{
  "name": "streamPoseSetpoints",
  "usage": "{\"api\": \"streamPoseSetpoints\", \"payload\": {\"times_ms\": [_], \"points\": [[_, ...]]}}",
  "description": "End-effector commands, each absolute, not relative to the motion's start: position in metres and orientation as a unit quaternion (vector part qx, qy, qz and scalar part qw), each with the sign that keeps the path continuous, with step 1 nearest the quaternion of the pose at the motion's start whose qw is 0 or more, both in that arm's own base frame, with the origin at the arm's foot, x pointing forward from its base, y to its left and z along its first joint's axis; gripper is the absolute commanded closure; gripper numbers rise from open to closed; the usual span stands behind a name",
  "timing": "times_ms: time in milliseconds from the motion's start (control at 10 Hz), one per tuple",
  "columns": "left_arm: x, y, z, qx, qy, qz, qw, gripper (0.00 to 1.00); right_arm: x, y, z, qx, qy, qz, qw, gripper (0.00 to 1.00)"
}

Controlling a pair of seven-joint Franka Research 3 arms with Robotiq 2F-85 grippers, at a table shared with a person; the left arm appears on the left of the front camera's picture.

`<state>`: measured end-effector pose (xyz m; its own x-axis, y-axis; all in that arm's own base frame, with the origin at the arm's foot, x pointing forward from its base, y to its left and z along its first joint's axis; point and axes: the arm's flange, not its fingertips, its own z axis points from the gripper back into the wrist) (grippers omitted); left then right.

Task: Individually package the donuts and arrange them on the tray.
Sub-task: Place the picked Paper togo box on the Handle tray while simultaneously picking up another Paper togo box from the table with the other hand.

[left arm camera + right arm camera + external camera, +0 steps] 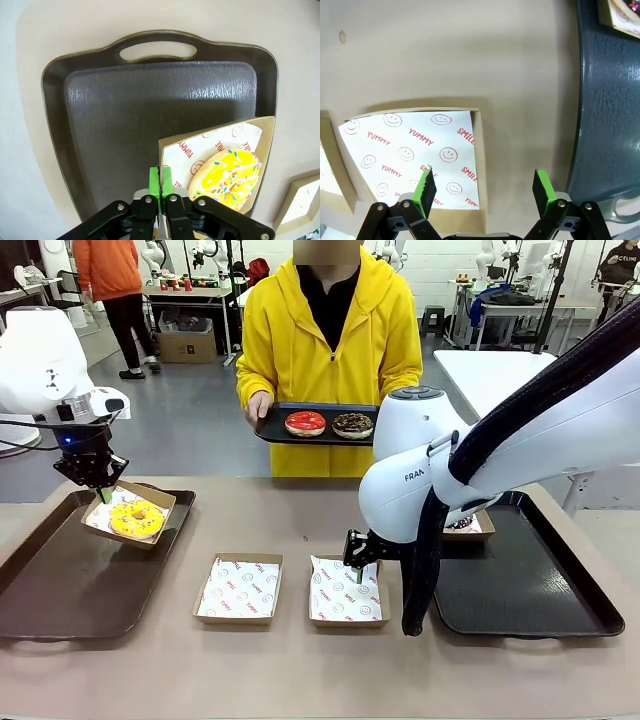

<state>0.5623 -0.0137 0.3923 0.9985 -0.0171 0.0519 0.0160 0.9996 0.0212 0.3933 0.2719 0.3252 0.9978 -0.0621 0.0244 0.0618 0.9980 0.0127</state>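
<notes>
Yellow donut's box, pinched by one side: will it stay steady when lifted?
Probably light but bendy: the left pincer grips the box only by its thin cardboard side, so it may sag. It looks tilted, so the yellow donut could slide on the paper liner.

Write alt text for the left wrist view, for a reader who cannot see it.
The left gripper is shut on the edge of a paper-lined cardboard box that holds a yellow donut with coloured sprinkles. The box sits over the right part of a dark tray with a cut-out handle, which rests on a beige table.
</notes>
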Motion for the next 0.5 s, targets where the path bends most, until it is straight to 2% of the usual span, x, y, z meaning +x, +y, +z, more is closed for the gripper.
{"api": "streamPoseSetpoints", "payload": {"times_ms": [0, 400], "points": [[0.580, -0.011, 0.391, 0.004, -0.026, 0.009, 1.000, 0.99, 0.398, 0.274, 0.318, 0.021, -0.006, -0.030, 0.999, 0.00], [0.598, -0.015, 0.381, -0.010, -0.011, 0.011, 1.000, 0.99, 0.404, 0.276, 0.312, 0.021, 0.006, -0.030, 0.999, 0.00]]}}
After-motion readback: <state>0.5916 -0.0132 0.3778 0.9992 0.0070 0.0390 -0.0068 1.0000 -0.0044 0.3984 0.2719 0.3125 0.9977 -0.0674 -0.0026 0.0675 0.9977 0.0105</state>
